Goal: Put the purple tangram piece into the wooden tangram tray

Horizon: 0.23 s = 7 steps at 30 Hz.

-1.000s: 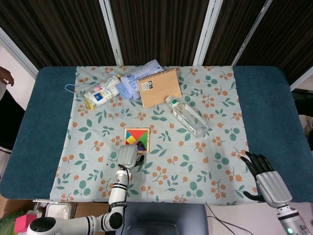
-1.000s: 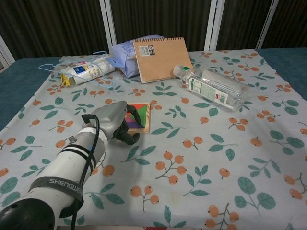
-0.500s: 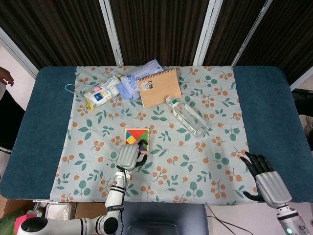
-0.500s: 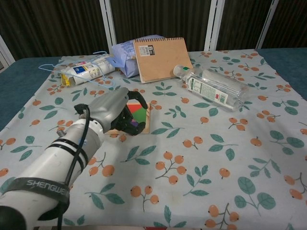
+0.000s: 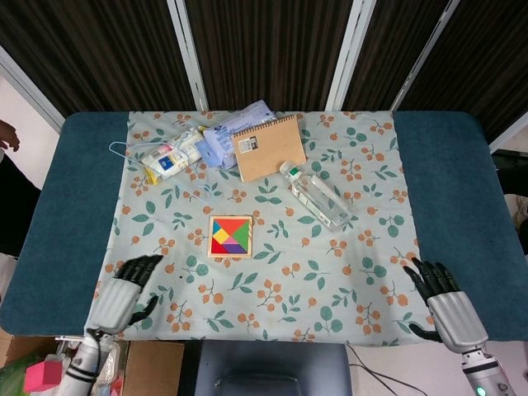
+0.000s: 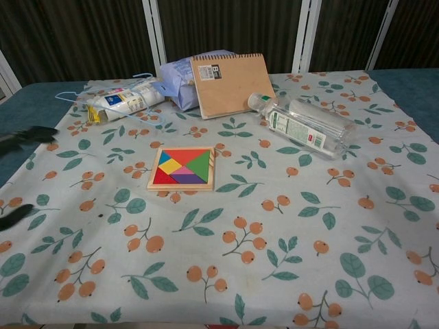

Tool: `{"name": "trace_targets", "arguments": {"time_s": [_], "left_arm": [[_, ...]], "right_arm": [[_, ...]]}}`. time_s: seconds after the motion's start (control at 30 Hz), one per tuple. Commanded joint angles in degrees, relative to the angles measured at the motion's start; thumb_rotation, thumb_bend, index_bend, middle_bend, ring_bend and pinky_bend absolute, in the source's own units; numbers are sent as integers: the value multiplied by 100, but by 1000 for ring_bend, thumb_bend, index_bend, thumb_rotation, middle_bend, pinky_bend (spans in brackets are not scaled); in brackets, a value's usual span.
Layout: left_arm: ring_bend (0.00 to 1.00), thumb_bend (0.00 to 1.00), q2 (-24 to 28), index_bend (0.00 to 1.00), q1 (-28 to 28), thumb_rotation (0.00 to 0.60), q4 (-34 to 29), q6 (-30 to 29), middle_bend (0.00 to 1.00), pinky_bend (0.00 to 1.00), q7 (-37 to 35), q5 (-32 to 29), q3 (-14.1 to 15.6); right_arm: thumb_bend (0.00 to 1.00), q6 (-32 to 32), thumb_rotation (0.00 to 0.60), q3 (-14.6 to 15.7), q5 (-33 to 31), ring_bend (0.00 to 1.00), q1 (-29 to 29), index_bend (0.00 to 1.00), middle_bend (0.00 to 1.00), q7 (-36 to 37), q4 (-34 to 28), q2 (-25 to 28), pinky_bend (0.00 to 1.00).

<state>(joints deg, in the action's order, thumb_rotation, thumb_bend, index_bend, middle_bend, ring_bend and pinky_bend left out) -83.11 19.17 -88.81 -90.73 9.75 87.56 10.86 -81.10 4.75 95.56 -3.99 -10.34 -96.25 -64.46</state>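
Observation:
The wooden tangram tray [image 5: 230, 237] [image 6: 182, 168] lies flat near the middle of the floral cloth, filled with coloured pieces. The purple piece [image 5: 236, 247] [image 6: 188, 179] sits inside it along the near edge. My left hand [image 5: 125, 293] is far off at the cloth's near left corner, fingers spread and empty; the chest view shows only its blurred dark fingertips [image 6: 26, 135] at the left edge. My right hand [image 5: 442, 304] rests at the near right edge of the table, fingers apart, holding nothing.
A spiral notebook [image 5: 269, 147], a clear plastic bottle [image 5: 317, 195], a blue packet [image 5: 223, 136] and a tube with a blue hanger [image 5: 169, 157] lie at the back of the cloth. A person's arm [image 5: 8, 132] shows at the far left.
My left hand has let go at the tray and pulled back to the near left corner. The tray is now uncovered with the purple piece seated in it. The right hand stayed put.

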Motion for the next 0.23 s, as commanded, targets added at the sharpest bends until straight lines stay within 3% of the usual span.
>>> {"name": "trace_targets", "arguments": {"time_s": [0.03, 0.23], "left_arm": [[0, 377, 291, 47, -740, 600, 949, -1004, 25, 45, -1142, 828, 170], [0, 378, 545, 47, -756, 600, 862, -544, 30, 42, -1368, 663, 90]], "right_arm": [[159, -11, 600, -6, 6, 0, 20, 0, 0, -95, -18, -81, 0], [160, -107, 600, -56, -50, 0, 70, 0, 0, -141, -11, -118, 0]]}}
